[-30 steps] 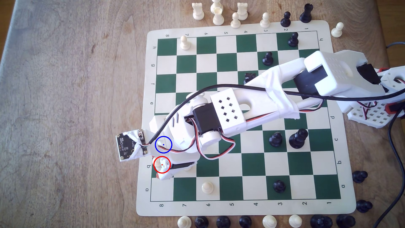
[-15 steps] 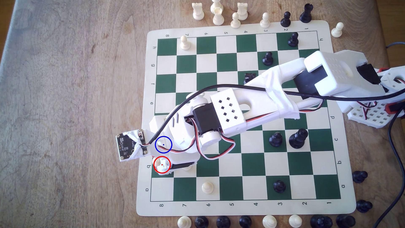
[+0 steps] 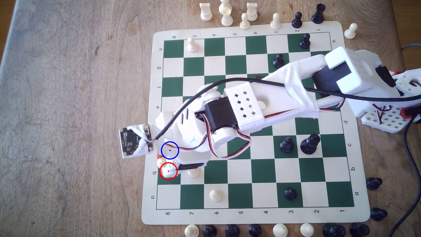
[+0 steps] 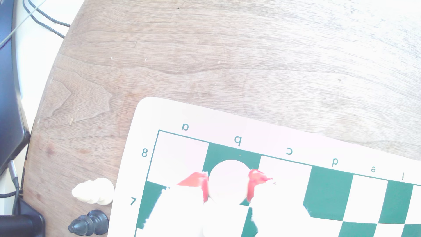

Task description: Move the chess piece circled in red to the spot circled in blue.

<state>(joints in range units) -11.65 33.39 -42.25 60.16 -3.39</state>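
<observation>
Gripper [image 4: 227,182]: red-tipped fingers [image 4: 256,176] pressed to both sides of the chess piece [image 4: 227,180], clamped on it; piece: cream, round-based, between the fingers over the green b8 square; the spot [image 3: 170,150]: cream square, blue-ringed, just beside the gripper; a cream pawn [image 3: 193,172] close behind the fingers.

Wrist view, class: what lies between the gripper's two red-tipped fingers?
The chess piece, its round cream base between the red fingertips of the gripper, over the green b8 square.
</observation>
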